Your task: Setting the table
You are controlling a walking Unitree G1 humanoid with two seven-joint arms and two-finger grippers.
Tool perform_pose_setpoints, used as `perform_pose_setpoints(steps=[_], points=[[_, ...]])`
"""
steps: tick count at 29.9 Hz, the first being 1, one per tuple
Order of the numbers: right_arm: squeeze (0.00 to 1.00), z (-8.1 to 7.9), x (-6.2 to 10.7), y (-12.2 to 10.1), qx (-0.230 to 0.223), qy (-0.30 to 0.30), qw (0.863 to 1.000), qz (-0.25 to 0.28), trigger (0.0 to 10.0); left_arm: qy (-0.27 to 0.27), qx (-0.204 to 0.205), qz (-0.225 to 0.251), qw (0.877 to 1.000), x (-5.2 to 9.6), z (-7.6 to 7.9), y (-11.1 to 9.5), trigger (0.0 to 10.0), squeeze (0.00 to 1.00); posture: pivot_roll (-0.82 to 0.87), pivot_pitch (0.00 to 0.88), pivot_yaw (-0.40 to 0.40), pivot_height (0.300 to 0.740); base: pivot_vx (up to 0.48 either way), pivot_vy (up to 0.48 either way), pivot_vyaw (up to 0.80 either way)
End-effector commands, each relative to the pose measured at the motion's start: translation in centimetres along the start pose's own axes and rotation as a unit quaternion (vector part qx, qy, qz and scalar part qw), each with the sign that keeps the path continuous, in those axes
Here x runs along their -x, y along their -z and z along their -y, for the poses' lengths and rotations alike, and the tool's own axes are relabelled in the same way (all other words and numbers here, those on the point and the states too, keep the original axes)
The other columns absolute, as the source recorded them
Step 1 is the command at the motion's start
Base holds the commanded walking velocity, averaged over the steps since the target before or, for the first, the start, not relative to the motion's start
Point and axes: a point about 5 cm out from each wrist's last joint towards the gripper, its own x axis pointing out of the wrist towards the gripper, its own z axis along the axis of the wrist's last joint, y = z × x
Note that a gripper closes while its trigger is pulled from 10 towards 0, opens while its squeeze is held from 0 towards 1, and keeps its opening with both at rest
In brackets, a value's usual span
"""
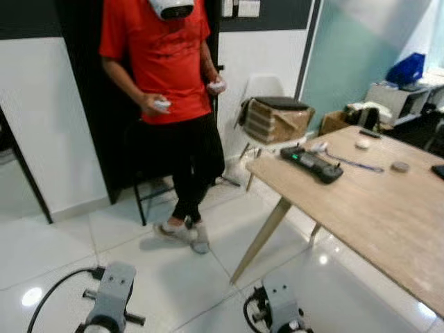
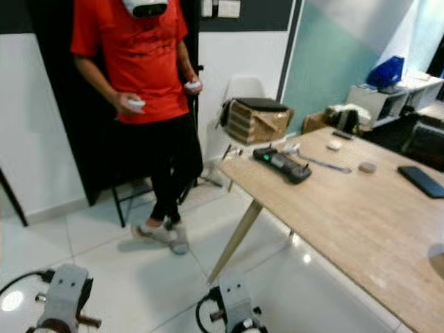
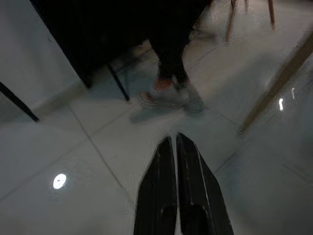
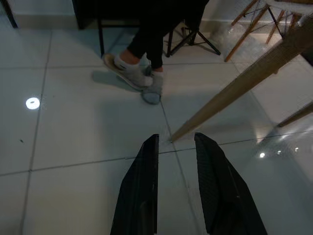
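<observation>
Phone (image 2: 423,181) on table (image 2: 361,208), right-eye view

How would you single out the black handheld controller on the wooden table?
Start at the light wooden table on the robot's right. The long black controller lies near its far corner, by the cardboard box. Its green-lit screen sets it apart from the small round pieces nearby.

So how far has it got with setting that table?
Nothing looks done yet. The wooden table carries no dishes, just a black controller, a pen, two small round things and a dark flat device. Nothing is in hand: the left hand is closed and empty, the right hand is open and empty, both hanging over the floor tiles. A person stands nearby. All the table setting is left.
</observation>
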Motion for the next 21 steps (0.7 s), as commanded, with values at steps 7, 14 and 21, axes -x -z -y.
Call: perform_pose_setpoints(steps=[7,14,21], points=[[0.0,-0.4,-1.3,-5.2,-0.012,-0.01,0.995,0.094,10.0,0.012,0.017,0.058,0.998,-0.2,0.7,-4.1,10.0,0.0,0.08,0.039,0.027,0.74,0.0,0.0,0.79],[0.0,-0.6,-1.4,-8.2,-0.021,-0.017,0.99,0.14,10.0,0.025,0.026,0.09,0.995,0.2,1.1,-6.9,10.0,0.0,0.09,0.038,0.028,0.74,0.0,0.0,0.79],[0.0,-0.7,-1.2,-9.3,-0.024,-0.023,0.988,0.151,10.0,0.037,0.04,0.113,0.992,0.3,1.0,-9.1,10.0,0.0,0.09,0.033,0.03,0.74,0.0,0.0,0.79]])
